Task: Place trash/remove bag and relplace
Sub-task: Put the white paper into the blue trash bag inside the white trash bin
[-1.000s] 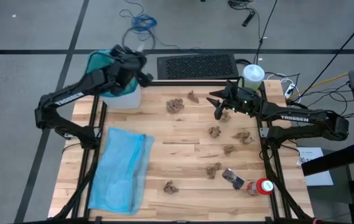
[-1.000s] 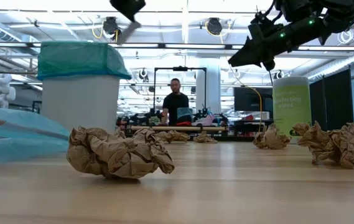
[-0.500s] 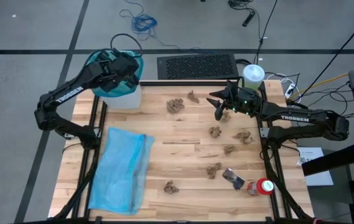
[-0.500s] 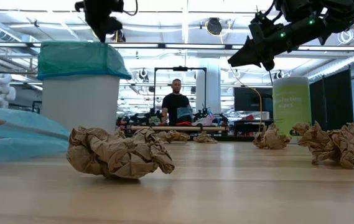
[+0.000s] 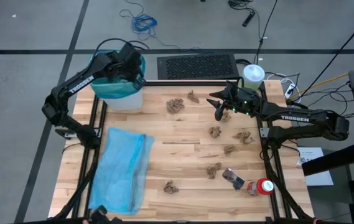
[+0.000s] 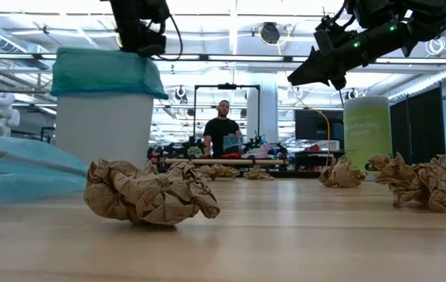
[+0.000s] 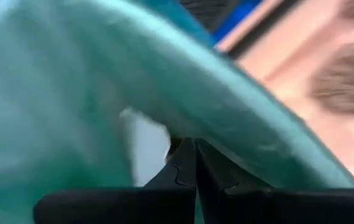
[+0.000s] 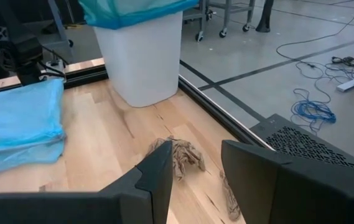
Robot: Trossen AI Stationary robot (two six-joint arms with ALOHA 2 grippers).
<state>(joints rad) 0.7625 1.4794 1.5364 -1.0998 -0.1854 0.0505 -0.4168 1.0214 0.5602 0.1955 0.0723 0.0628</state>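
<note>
Left pincer (image 7: pixel 195 163) now down at bag (image 5: pixel 105 79)

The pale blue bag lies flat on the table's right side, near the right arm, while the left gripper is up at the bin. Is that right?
Not quite. The pale blue bag lies flat on the table's left side, near the left arm; the high view shows it. The left gripper is indeed at the bin.

The high view looks straight down on the whole counter (image 5: pixel 183 149). The low view sits at counter height, facing level into the room; both share the white bin (image 5: pixel 122 98) and paper wads (image 6: pixel 148 192). The left wrist view presses close on the teal bag (image 7: pixel 71 93); the right wrist view faces across the counter toward the bin.
</note>
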